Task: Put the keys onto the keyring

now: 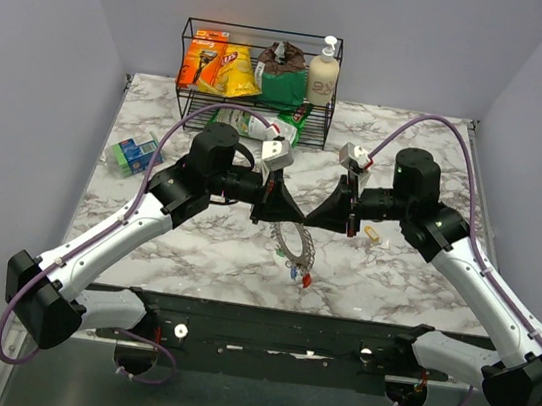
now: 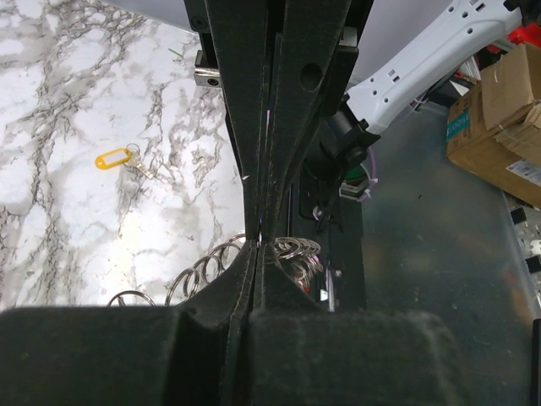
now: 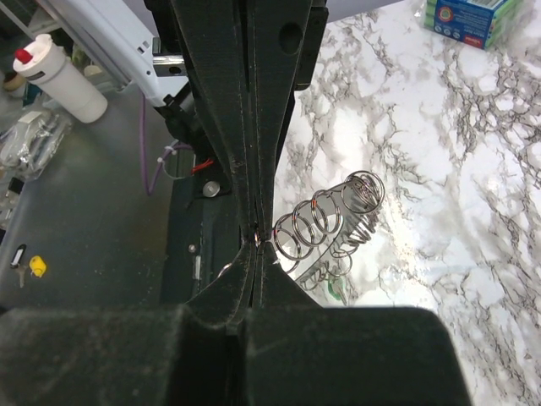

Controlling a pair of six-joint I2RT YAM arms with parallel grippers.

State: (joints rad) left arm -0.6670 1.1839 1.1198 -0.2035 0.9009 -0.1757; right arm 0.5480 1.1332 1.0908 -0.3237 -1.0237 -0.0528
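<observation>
The keyring [image 1: 293, 242], a coiled silvery wire ring, hangs between my two grippers above the middle of the table. My left gripper [image 1: 284, 215] is shut on one part of it; its coils [image 2: 203, 269] show on both sides of the fingertips in the left wrist view. My right gripper [image 1: 317, 220] is shut on another part, and the coils [image 3: 325, 222] curve away to the right in the right wrist view. Red [image 1: 306, 281] and blue keys dangle from the ring's low end, and a green key [image 3: 338, 292] shows too. A yellow-gold key [image 1: 375, 235] lies loose on the table and also shows in the left wrist view [image 2: 114, 158].
A black wire rack [image 1: 182, 69] with snack packs and a soap bottle stands at the back. A blue-green box [image 1: 133, 153] lies at the left and also shows in the right wrist view [image 3: 469, 17]. Grey walls close in the table on three sides.
</observation>
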